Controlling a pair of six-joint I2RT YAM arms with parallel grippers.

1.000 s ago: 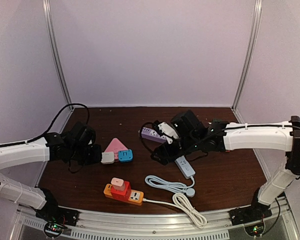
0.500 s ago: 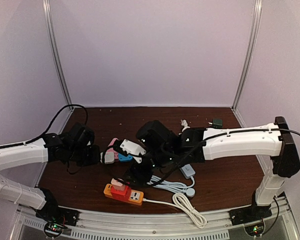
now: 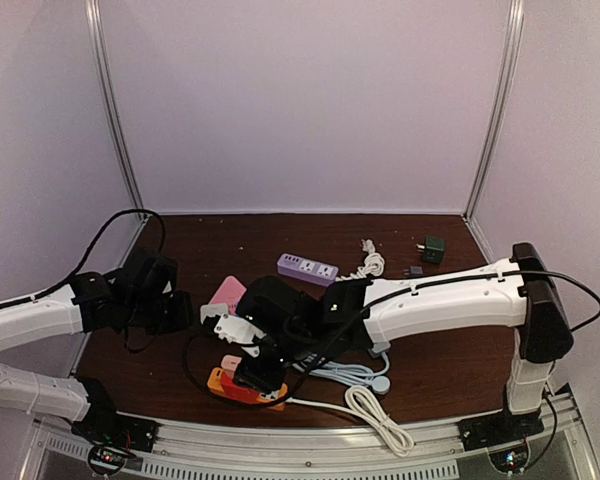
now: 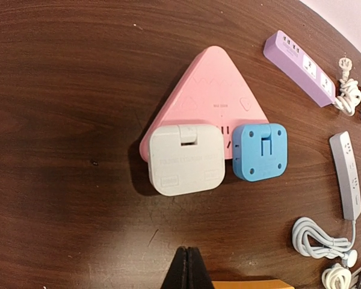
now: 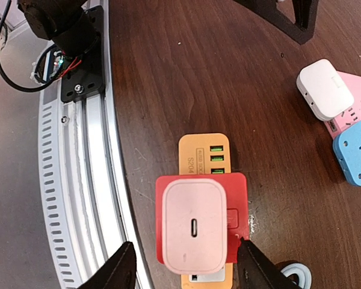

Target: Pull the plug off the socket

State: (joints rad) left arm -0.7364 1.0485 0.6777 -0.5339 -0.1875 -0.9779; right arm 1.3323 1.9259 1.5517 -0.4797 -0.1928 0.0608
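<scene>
A pale pink plug (image 5: 192,226) sits in a red adapter (image 5: 237,192) on the orange socket strip (image 5: 204,150) near the table's front edge. My right gripper (image 5: 188,257) hovers directly above it, open, one finger on either side of the plug and neither touching it. From above, the right gripper (image 3: 255,365) covers a small part of the orange strip (image 3: 218,380). My left gripper (image 4: 188,265) is shut and empty, a little short of the white plug (image 4: 186,159) and blue plug (image 4: 260,150) on the pink triangular socket (image 4: 210,84).
A purple power strip (image 3: 308,267) lies at the back middle, and a small green adapter (image 3: 435,248) at the back right. A grey strip (image 4: 346,174) and its coiled white cable (image 3: 365,400) lie just right of the orange strip. The metal rail (image 5: 78,180) borders the front edge.
My right arm swung from the middle to the left and forward, down over the orange strip, its jaws narrowing. The left arm drew back slightly from the pink socket.
</scene>
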